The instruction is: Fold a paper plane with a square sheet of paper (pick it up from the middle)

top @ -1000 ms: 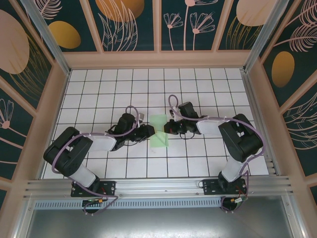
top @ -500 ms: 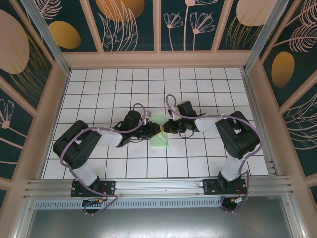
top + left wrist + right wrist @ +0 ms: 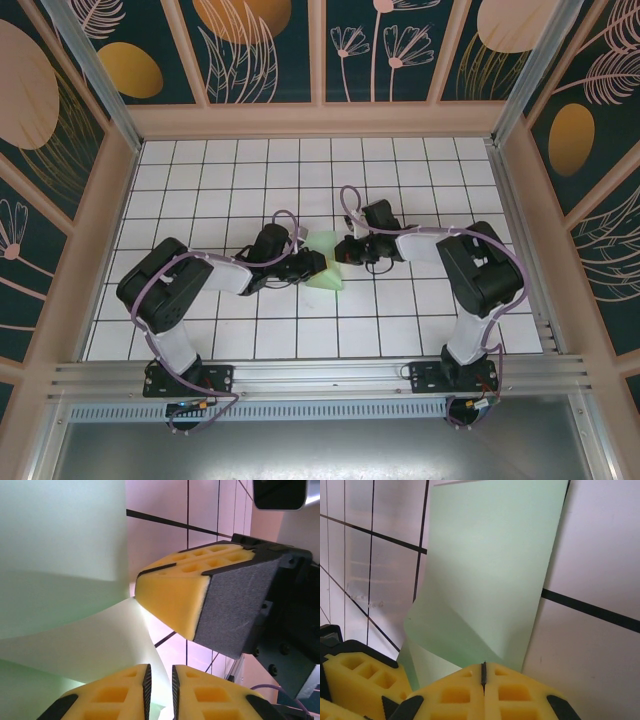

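— Nearest to the cameras, how do the fingers stand?
— The left gripper has its yellow pads almost together, with only a thin slit, and a flap of the square sheet of paper runs into that slit. The right gripper has its pads pressed fully together at the sheet's near edge. I judge that only the right one pinches it.
— Where is the sheet?
— About the middle of the worktop, between the two grippers, partly lifted and bent, with a slanted crease.
— How will it handle?
— It looks very light, thin and floppy. It may tear or slip if the arms pull apart. Better to hold it near the middle and move little.
— What is unclear?
— From above, the grippers cover part of the sheet, so I cannot make out the exact folds.
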`<state>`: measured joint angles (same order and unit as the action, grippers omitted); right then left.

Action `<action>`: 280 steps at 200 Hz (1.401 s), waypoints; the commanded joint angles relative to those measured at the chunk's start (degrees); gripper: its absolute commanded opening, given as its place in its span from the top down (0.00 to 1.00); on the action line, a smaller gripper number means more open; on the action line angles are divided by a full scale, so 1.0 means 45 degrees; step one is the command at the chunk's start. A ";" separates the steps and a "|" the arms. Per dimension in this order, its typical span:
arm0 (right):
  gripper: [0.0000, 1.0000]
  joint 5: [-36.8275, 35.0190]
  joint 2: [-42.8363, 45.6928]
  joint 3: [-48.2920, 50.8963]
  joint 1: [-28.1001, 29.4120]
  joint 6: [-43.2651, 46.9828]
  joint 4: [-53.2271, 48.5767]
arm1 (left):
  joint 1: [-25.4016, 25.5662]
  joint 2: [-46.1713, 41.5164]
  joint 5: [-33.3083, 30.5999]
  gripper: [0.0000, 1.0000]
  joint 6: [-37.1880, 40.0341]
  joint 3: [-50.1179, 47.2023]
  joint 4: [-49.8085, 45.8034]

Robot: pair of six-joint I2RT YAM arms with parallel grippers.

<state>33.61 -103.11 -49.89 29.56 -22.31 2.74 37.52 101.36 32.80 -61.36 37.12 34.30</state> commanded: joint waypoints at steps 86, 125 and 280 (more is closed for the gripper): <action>1.00 0.1170 -0.0240 -0.0006 0.0091 0.0445 -0.0133 | 0.0071 -0.0505 -0.0101 0.82 0.0198 0.0095 -0.0240; 1.00 0.0858 -0.0442 -0.0117 0.0091 0.0425 -0.0275 | 0.0105 -0.0054 -0.0011 0.83 0.0160 0.0089 -0.0279; 1.00 0.0501 -0.0641 -0.0359 0.0086 0.0523 -0.0512 | 0.0205 0.0772 -0.0078 0.85 0.0274 0.0388 -0.0611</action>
<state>36.82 -105.06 -49.89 29.71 -21.30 1.39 38.06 103.79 32.53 -61.28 37.76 32.71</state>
